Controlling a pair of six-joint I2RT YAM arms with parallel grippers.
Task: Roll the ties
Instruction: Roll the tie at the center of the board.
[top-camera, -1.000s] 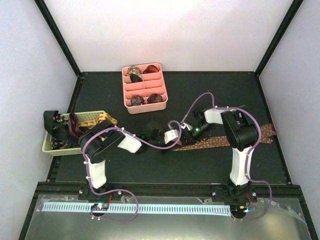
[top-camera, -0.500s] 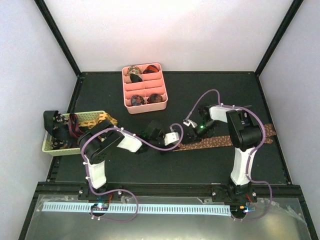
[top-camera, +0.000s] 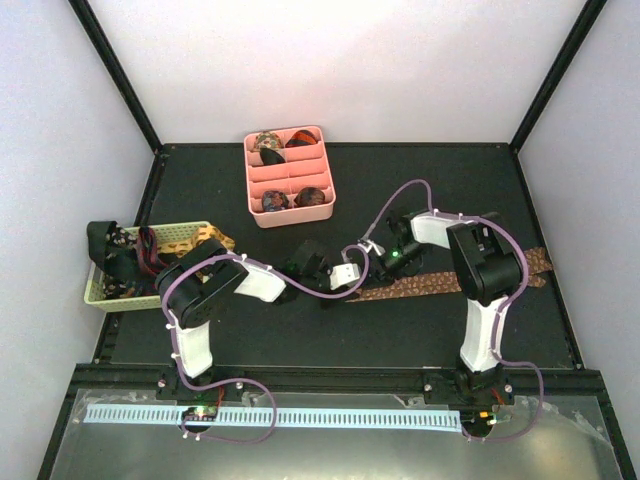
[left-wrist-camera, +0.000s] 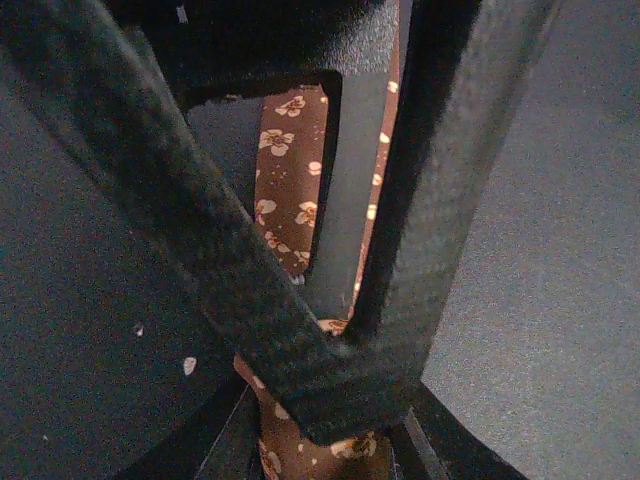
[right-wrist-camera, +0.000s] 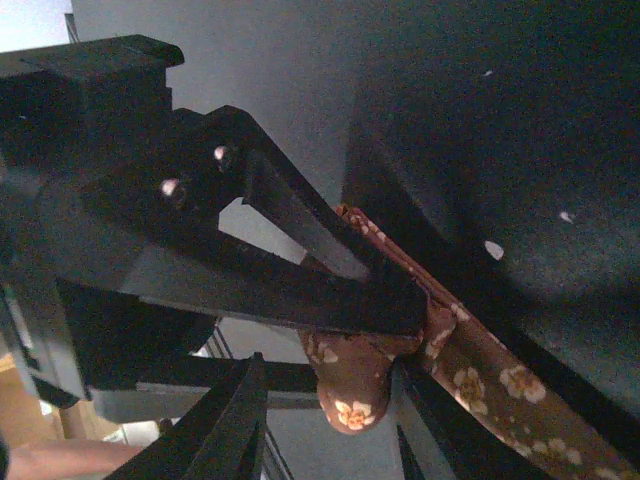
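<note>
A brown floral tie (top-camera: 450, 278) lies stretched across the black mat, its left end lifted between the two grippers. My left gripper (top-camera: 362, 270) is shut on that end; in the left wrist view the tie (left-wrist-camera: 285, 180) fills the gap at my left gripper (left-wrist-camera: 320, 450). My right gripper (top-camera: 380, 262) faces it, touching close. In the right wrist view its jaws (right-wrist-camera: 330, 372) stand open around the small curled tip of the tie (right-wrist-camera: 350, 395), with the left gripper's finger (right-wrist-camera: 300, 300) pressing on the fabric just above. Rolled ties (top-camera: 275, 200) sit in the pink tray.
The pink divided tray (top-camera: 295, 217) stands at the back, left of centre. A pale woven basket (top-camera: 185, 235) at the left edge holds several loose ties (top-camera: 120, 260). Purple cables loop above both arms. The tie's wide end reaches toward the right frame post.
My right gripper drew back to the right, then came back left to the tie's end beside the left gripper. The left arm has barely moved.
</note>
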